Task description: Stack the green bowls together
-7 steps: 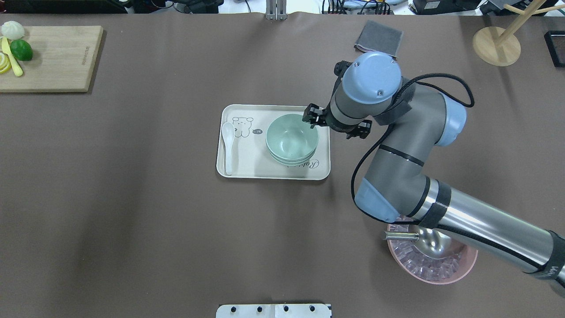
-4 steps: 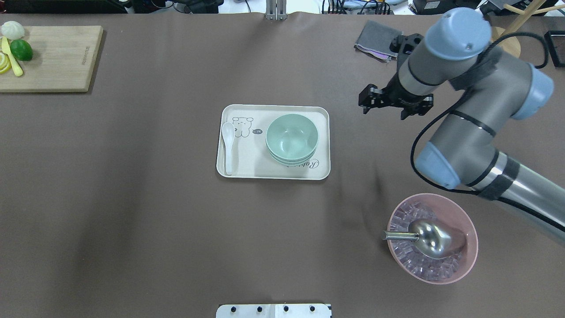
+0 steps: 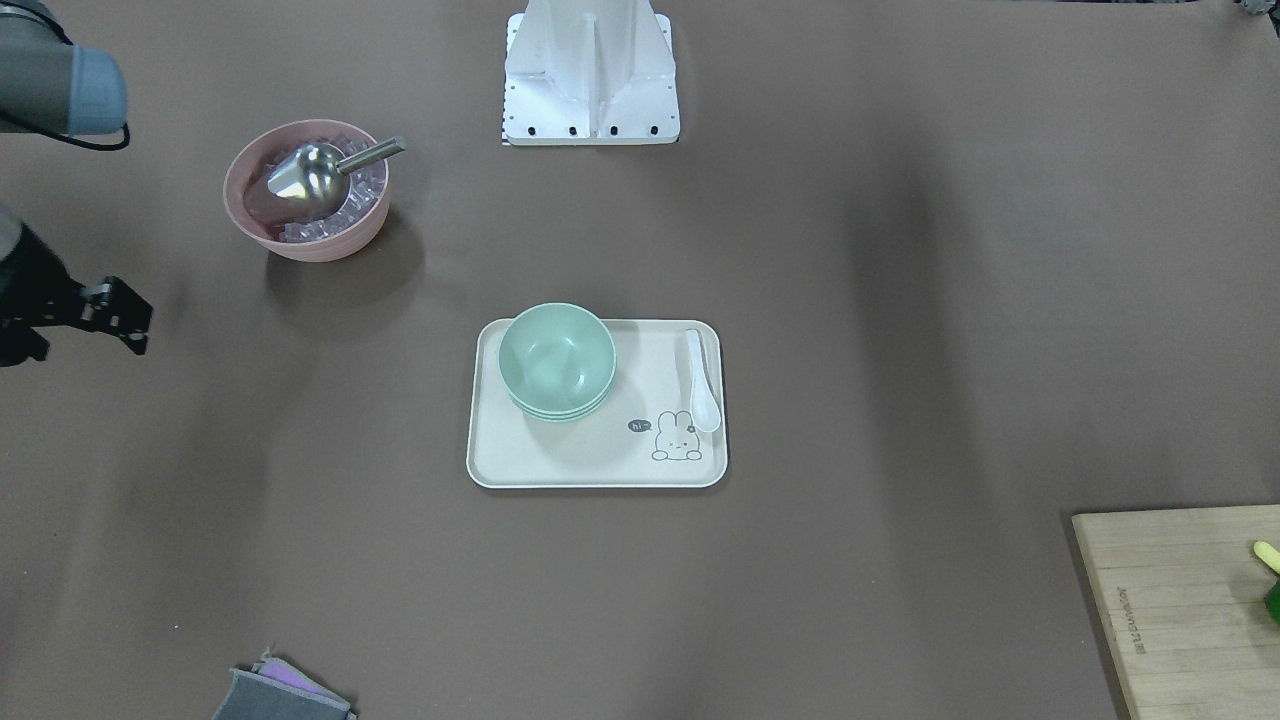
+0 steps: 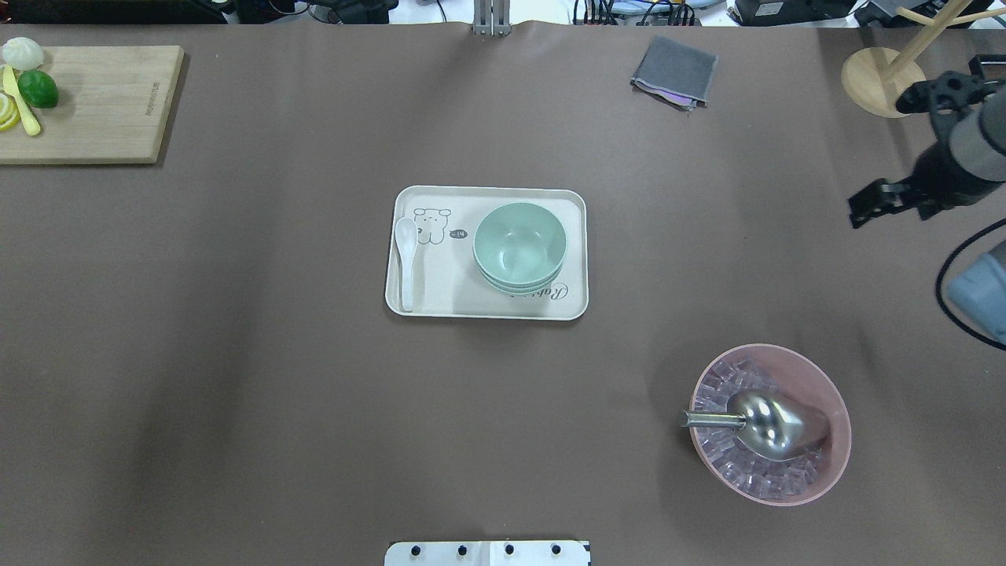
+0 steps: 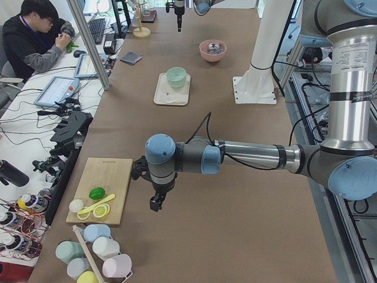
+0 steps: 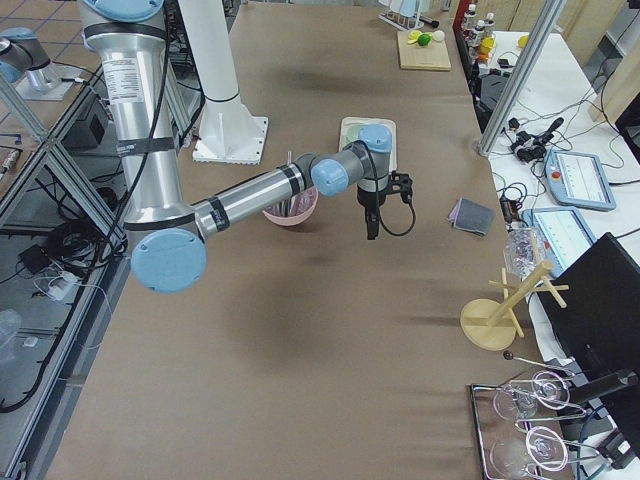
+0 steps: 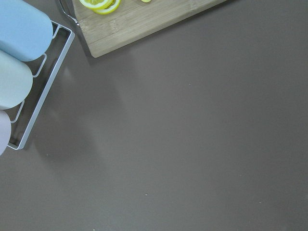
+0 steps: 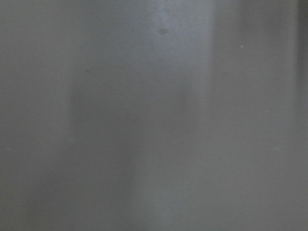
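Snugly nested, smooth matte green bowls (image 4: 519, 245) on cream tray (image 4: 440, 297), right hand (image 4: 863, 211), left hand (image 5: 155, 204), both empty

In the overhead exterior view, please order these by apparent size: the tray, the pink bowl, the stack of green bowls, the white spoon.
1. tray
2. pink bowl
3. stack of green bowls
4. white spoon
All rest on the same table, so nearness hardly affects this.

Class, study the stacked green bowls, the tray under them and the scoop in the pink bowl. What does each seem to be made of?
Green bowls: likely plastic, matte; even colour, only soft highlights. Tray: probably plastic too, matte cream, with a printed cartoon. Scoop: metal, polished; it shows bright mirror-like reflections.
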Tool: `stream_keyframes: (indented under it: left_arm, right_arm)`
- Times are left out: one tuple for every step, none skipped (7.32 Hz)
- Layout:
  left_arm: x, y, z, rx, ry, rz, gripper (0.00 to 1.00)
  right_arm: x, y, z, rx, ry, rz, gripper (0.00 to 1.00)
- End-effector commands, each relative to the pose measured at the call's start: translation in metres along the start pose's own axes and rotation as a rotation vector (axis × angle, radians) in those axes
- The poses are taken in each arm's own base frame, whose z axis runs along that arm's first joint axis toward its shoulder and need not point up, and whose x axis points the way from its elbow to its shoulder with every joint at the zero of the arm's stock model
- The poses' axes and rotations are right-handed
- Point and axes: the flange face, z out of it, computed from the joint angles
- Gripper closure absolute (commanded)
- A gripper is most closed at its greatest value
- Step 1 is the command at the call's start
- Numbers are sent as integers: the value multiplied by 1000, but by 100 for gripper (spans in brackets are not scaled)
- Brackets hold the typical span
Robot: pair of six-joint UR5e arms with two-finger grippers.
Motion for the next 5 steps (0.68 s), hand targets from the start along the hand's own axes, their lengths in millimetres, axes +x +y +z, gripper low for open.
stream_keyframes:
  left_arm:
    - [-2,1,2,-5,2,-38,1]
    - [2,-1,-3,8,-3,-125,1]
    - [2,0,-2,3,5,-202,1]
    - [7,1,2,12,102,-297,1]
    - [10,4,3,21,142,-314,1]
  right_arm:
    - [127,50,-13,-31,-3,-101,0]
    - [157,68,-15,-36,6,-82,0]
    - [179,83,-15,-44,15,-33,0]
    - [208,92,-16,-43,-2,30,0]
    - [250,102,-13,-42,-27,103,0]
